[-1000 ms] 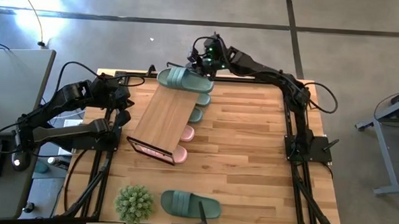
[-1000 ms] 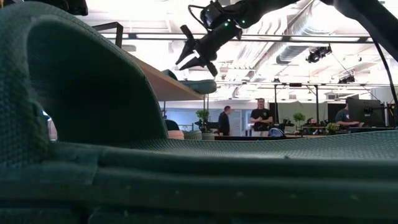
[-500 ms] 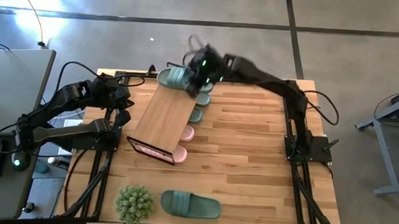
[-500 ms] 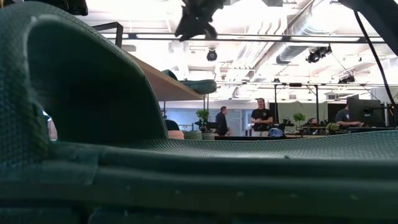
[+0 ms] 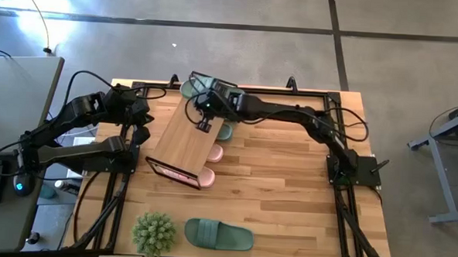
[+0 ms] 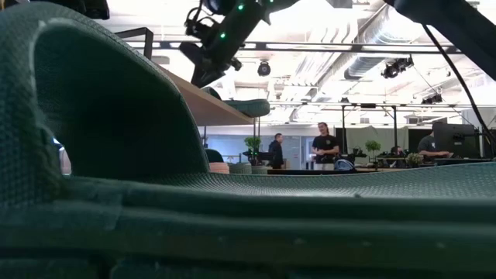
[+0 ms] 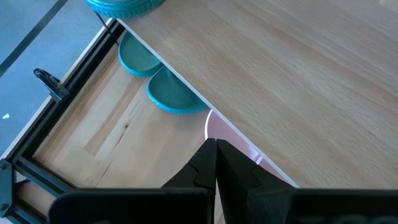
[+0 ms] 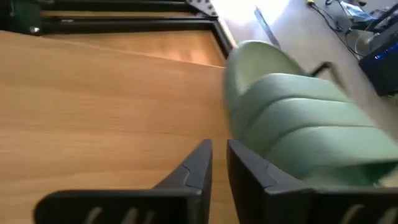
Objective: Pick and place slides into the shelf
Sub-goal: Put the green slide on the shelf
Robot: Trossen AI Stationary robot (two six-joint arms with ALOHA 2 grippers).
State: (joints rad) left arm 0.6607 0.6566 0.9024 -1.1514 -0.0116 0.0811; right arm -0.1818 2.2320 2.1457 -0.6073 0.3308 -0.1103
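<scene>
From the high view I have the right gripper [image 5: 202,121] over the far end of the shelf [image 5: 186,134], upper centre of the frame, its arm reaching in from the right. In the right wrist view its two fingers [image 8: 198,163] stand close together with only a narrow gap and nothing between them; I read it as all but closed and holding nothing. A sage-green slide [image 8: 298,130] lies on the shelf top just beside those fingers.

The left gripper [image 5: 141,134] waits at the left edge of the shelf, centre-left of the frame. In the left wrist view its fingertips [image 7: 214,163] meet, closed and empty.

Under the shelf, along its right edge in the high view, a green slide toe [image 5: 224,132] and two pink slide toes [image 5: 215,153] stick out. One more green slide [image 5: 218,235] lies alone at lower centre, next to the spiky plant ball [image 5: 155,234].
</scene>
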